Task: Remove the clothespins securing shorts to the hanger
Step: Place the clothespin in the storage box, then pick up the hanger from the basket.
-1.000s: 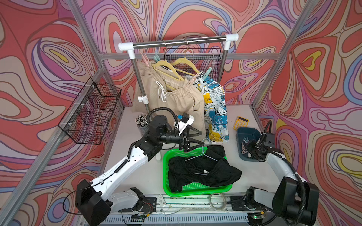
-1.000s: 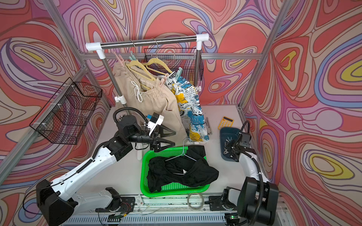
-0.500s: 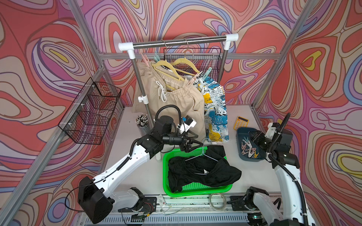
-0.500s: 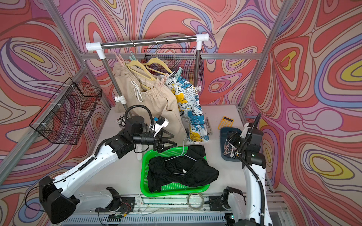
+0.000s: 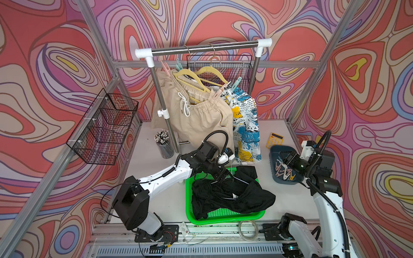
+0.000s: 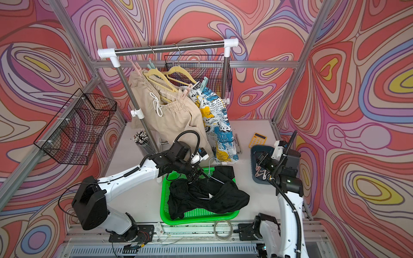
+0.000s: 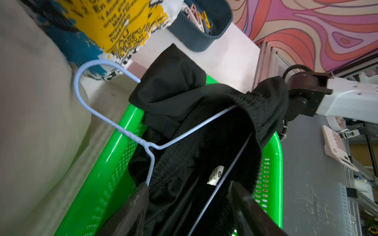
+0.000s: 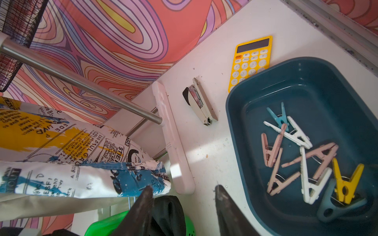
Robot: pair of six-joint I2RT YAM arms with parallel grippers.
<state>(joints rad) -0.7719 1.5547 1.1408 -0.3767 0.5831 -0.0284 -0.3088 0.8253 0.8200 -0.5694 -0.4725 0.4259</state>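
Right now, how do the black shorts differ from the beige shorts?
The black shorts lie crumpled in the green tray; the beige shorts hang from the rail. The black shorts are on a thin wire hanger; the beige shorts on a yellow hanger, with a pink clothespin clipped on. Both are plain-coloured.

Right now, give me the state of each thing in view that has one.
black shorts: heaped in green tray, on wire hanger.
beige shorts: hanging, clipped.
printed shorts: hanging, clipped.
blue bin: holds loose clothespins.
left gripper: open over black shorts.
right gripper: open, empty.
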